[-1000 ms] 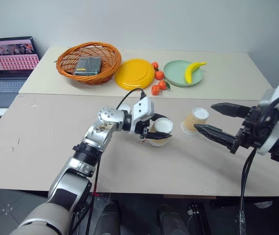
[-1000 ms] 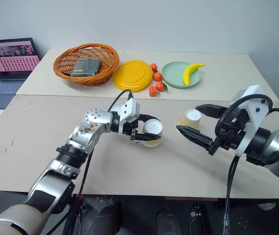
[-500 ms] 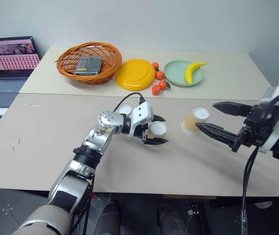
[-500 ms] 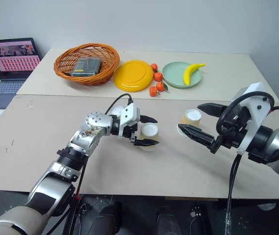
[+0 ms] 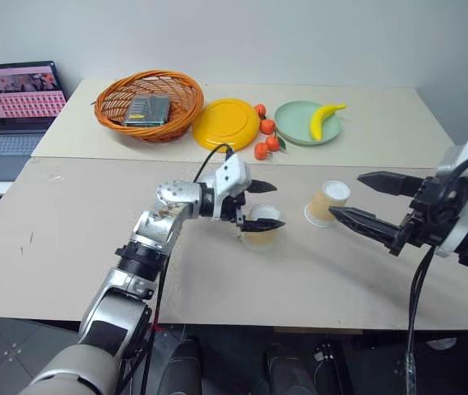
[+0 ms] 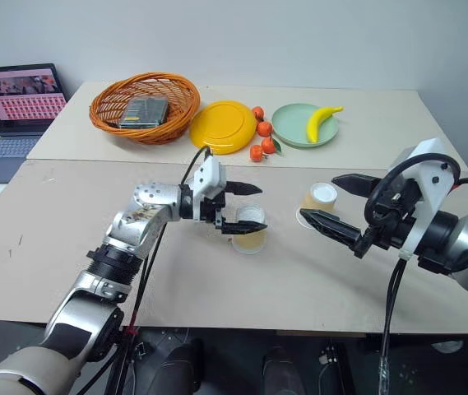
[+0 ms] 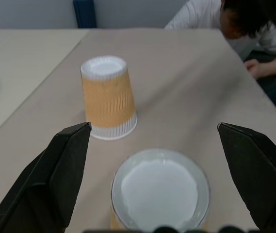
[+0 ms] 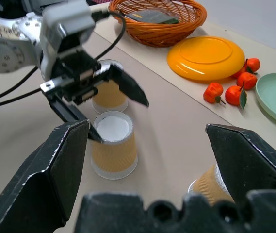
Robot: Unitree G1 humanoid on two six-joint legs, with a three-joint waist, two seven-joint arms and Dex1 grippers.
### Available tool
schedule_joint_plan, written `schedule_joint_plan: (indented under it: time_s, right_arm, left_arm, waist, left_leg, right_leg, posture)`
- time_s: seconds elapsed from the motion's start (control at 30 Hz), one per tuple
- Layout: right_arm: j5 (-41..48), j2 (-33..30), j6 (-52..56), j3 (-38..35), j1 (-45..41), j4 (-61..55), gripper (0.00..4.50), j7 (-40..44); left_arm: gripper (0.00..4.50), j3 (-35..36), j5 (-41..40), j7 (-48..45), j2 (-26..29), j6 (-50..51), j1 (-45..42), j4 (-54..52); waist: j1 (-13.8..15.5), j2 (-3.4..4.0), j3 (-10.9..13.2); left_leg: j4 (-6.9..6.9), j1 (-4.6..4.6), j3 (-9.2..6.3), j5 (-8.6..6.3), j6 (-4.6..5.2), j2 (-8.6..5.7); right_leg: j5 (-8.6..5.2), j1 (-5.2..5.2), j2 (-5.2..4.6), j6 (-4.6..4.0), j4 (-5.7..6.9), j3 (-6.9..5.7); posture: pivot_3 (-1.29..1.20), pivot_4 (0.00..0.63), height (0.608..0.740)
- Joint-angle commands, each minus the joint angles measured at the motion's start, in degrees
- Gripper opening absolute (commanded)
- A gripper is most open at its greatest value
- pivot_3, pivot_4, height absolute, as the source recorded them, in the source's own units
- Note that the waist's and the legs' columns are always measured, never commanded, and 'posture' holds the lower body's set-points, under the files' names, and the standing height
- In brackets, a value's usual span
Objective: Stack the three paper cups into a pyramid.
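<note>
Three paper cups stand upside down on the near table. The middle cup (image 5: 260, 227) sits just under my left gripper (image 5: 271, 206), which is open and hovers over its white base without touching it. A second cup (image 8: 109, 94) stands behind that gripper, partly hidden by its fingers. The third cup (image 5: 328, 202) is to the right, close to the tips of my right gripper (image 5: 346, 195), which is open and holds nothing. The left wrist view shows the middle cup (image 7: 159, 187) below and the right one (image 7: 107, 99) beyond it.
On the far table are a wicker basket (image 5: 149, 104) holding a dark flat object, a yellow plate (image 5: 226, 123), several small oranges (image 5: 266, 138) and a green plate (image 5: 302, 125) with a banana (image 5: 324, 118). A laptop (image 5: 16, 111) is at far left. A person (image 7: 235, 24) sits at the near side of the table.
My left gripper was shut on the middle cup; it has opened, left the cup standing on the table and risen slightly above it. The right gripper stayed still.
</note>
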Motion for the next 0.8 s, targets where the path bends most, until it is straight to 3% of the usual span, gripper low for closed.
schedule_joint_plan:
  time_s: [0.03,0.27,0.43,0.6,0.8]
  right_arm:
    - [-0.15,-1.62,-1.33,-0.99,0.00,0.61,4.50,2.15]
    - [-3.87,-4.90,-4.07,-0.32,0.52,6.03,4.50,11.39]
    - [-8.91,-5.94,-9.34,7.61,-5.06,13.62,4.50,19.19]
    - [-14.44,-3.38,-13.49,17.69,-14.93,21.49,4.50,24.77]
    - [-18.93,0.29,-15.29,24.37,-23.09,27.52,4.50,28.66]
  left_arm:
    - [4.44,3.31,-4.02,0.96,2.00,5.11,-1.89,-7.07]
    - [4.44,10.92,-13.17,2.96,8.98,17.48,-0.29,-17.46]
    - [4.44,16.05,-14.12,6.91,17.10,22.16,4.66,-24.53]
    - [4.44,21.07,-13.93,8.53,24.95,21.20,16.50,-32.72]
    - [4.44,25.71,-10.08,17.45,21.89,12.95,28.33,-34.81]
  waist:
    - [-0.03,0.00,0.00]
    - [-0.63,0.00,0.00]
    - [-0.71,0.00,0.01]
    - [-1.35,-0.01,0.01]
    - [-0.47,-0.01,0.01]
  left_leg:
    - [0.01,0.00,0.00,0.00,0.00,0.00]
    - [0.07,0.01,0.00,0.00,0.00,0.01]
    - [0.06,0.09,0.01,0.00,0.00,0.02]
    - [0.04,0.11,0.03,0.00,0.00,0.04]
    - [0.04,0.08,0.05,0.00,-0.01,0.04]
  right_leg:
    - [0.00,0.00,0.00,0.00,0.00,0.00]
    - [0.00,0.00,0.00,0.01,0.05,0.01]
    - [-0.01,0.04,0.01,0.02,0.06,0.01]
    - [-0.01,0.03,0.01,0.02,0.04,0.03]
    - [0.00,0.00,-0.01,0.00,0.04,0.02]
  posture:
    - [0.00,0.150,0.732]
    - [0.00,0.150,0.732]
    - [0.00,0.150,0.732]
    - [0.00,0.150,0.732]
    - [0.00,0.150,0.732]
